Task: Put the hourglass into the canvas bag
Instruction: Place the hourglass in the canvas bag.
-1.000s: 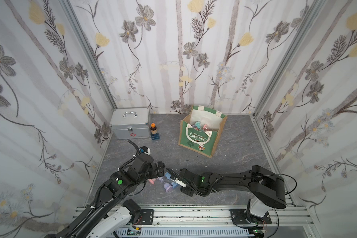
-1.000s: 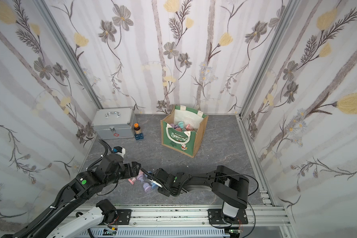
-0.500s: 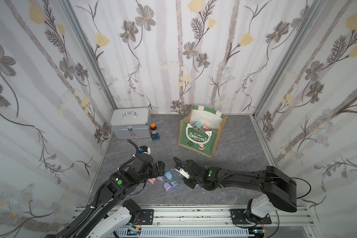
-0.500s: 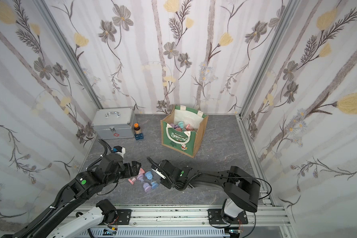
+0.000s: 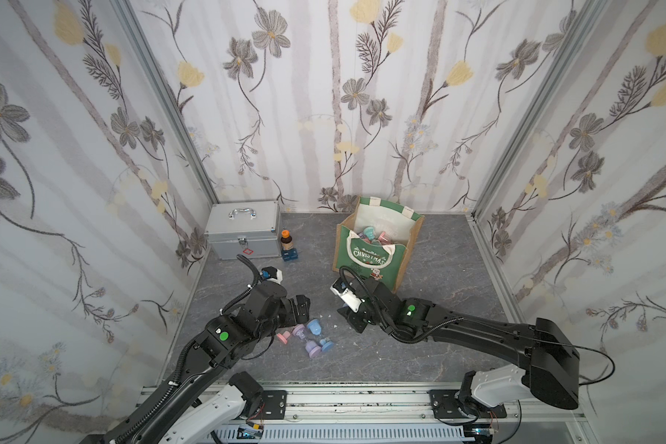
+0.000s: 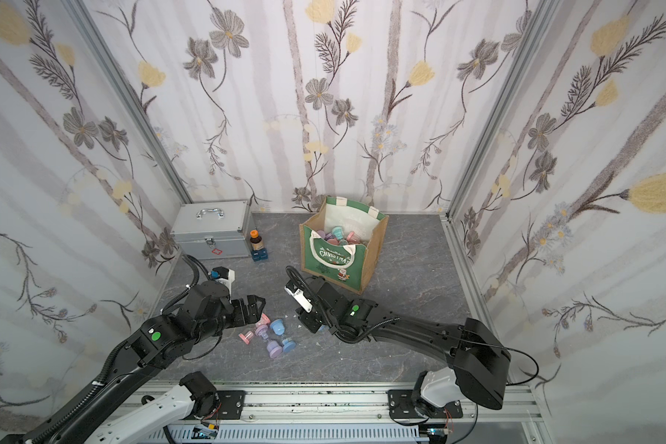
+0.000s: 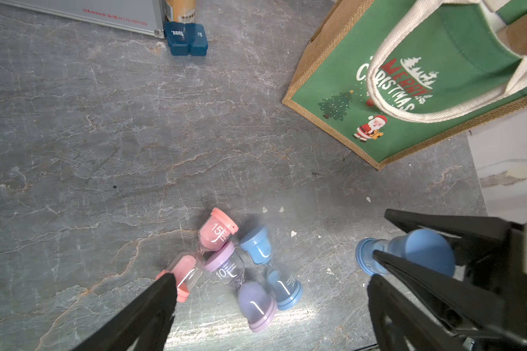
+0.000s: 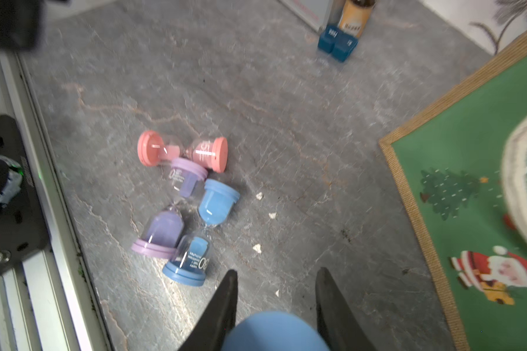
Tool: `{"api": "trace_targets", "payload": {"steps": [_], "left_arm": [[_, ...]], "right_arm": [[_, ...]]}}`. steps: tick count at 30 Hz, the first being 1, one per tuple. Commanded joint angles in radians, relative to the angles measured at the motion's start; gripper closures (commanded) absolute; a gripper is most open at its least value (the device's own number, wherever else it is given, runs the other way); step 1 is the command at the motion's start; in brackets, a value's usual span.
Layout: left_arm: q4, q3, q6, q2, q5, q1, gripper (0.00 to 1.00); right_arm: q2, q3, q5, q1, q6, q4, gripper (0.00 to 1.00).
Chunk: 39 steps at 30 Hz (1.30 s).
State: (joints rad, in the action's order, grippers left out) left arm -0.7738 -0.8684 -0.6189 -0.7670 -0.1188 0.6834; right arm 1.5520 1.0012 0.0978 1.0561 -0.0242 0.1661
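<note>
Reaching low across the grey table [image 5: 439, 346] with right gripper [image 8: 277, 272], fingers pinching blue hourglass [image 7: 420, 252] sideways, just in front of canvas bag [image 5: 366, 265], not inside. Hovering bent-elbow left gripper [image 7: 268, 282], fingers spread wide, over pink hourglass [image 7: 216, 234], purple hourglass [image 7: 253, 304] and second blue hourglass [image 7: 283, 285], lying touching. Behind: silver case [image 5: 243, 230], brown bottle [image 5: 285, 240], blue pill box [image 5: 290, 254].

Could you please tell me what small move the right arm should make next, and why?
I would probably raise the right gripper and carry it over the open top of the canvas bag. It is shut on a blue hourglass and hangs in front of the bag's green face, not above the opening, so releasing here would likely drop the hourglass on the table.
</note>
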Motion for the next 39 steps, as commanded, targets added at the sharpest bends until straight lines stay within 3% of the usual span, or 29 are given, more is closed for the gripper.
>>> {"api": "trace_targets", "payload": {"steps": [1, 7, 20, 39], "left_arm": [[0.062, -0.03, 0.024, -0.027, 0.008, -0.001, 0.0], [0.139, -0.093, 0.058, -0.115, 0.047, -0.001, 0.0], [0.259, -0.21, 0.098, -0.314, 0.138, -0.001, 0.0], [0.341, -0.202, 0.101, -0.401, 0.107, -0.001, 0.0]], "right_arm": [[-0.035, 0.06, -0.017, -0.032, -0.034, 0.004, 0.71], [-0.044, 0.233, -0.065, -0.156, -0.093, 0.094, 0.71], [0.038, 0.526, -0.038, -0.459, -0.146, 0.106, 0.71], [0.422, 0.631, 0.295, -0.521, 0.035, 0.069, 0.72]]}}
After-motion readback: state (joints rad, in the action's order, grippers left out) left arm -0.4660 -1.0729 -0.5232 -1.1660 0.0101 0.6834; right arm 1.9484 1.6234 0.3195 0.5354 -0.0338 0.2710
